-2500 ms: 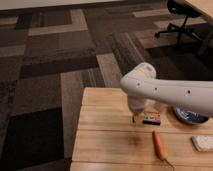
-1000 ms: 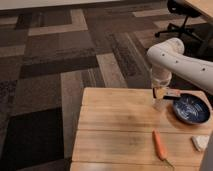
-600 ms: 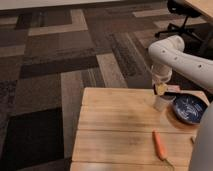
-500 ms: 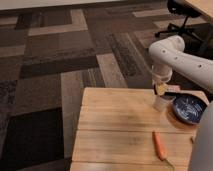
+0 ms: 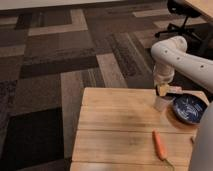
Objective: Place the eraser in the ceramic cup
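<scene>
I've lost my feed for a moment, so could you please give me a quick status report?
Gripper directly above ceramic cup, far side of table. Eraser not clearly visible. Blue bowl right beside cup; carrot nearer, clear of path.

A smooth white, rounded arm ends in a gripper [image 5: 163, 90] above the table's far edge.

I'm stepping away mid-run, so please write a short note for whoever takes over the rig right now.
Hand: at the table's far right, directly above the cup, low over its rim.
Eraser: not clearly visible; something dark shows at the hand, probably the eraser, but a grip cannot be confirmed.
Cup: upright on the table, just left of the blue bowl. Carrot lies near the front edge.
Done: arm brought over the cup.
Left: confirm the eraser drops into the cup, then lift the hand clear.
</scene>
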`<action>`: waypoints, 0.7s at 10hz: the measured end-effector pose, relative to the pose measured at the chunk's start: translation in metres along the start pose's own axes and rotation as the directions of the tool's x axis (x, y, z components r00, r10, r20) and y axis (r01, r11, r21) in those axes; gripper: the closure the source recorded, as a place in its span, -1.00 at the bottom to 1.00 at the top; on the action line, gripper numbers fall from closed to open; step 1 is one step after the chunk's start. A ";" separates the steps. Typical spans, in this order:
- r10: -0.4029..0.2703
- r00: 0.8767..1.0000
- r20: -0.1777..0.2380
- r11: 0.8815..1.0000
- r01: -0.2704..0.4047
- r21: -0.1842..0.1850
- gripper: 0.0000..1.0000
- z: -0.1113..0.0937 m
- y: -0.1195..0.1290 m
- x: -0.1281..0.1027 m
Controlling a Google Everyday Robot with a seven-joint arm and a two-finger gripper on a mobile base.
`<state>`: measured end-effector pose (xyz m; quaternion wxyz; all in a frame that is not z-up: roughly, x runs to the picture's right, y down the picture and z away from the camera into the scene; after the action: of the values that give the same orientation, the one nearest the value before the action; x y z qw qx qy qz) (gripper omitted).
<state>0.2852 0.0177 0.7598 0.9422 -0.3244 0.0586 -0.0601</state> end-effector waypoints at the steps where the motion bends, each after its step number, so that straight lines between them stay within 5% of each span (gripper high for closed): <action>1: 0.002 1.000 0.002 1.000 -0.002 -0.002 1.00 0.002 0.000 0.000; 3: 0.002 1.000 0.002 1.000 -0.002 -0.003 0.82 0.002 0.000 0.000; 4: 0.002 1.000 0.002 1.000 -0.002 -0.003 0.60 0.002 0.000 0.000; 5: 0.002 1.000 0.002 1.000 -0.002 -0.003 0.13 0.002 0.001 0.000; 7: 0.002 1.000 0.002 1.000 -0.002 -0.003 -0.27 0.002 0.001 0.001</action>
<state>0.2861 0.0191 0.7607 0.9418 -0.3257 0.0582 -0.0587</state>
